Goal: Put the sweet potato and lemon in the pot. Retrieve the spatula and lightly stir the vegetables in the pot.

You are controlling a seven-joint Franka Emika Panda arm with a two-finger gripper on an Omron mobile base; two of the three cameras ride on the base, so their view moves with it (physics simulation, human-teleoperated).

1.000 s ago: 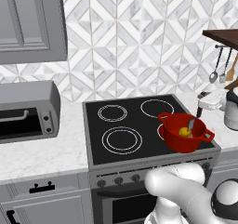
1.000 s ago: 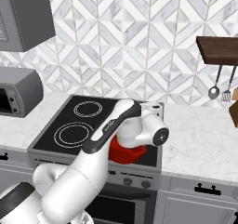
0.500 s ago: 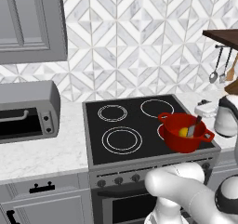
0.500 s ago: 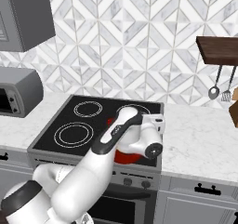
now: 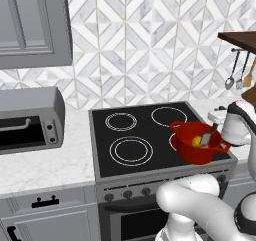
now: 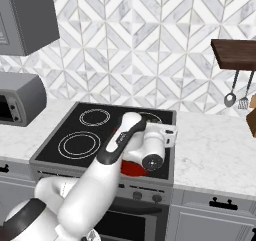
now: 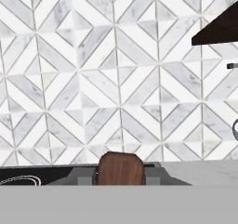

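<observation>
Spatula [image 7: 120,168] clenched in the hand [image 7: 120,180], pale blade down in red pot [image 5: 192,152] beside lemon [image 5: 197,141]

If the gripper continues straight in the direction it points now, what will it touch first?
Probably the tiled backsplash. The hand view looks almost level over the stove toward that wall. The gripper is shut on the spatula, so the spatula's handle end might arrive first; depth is unclear.
</observation>
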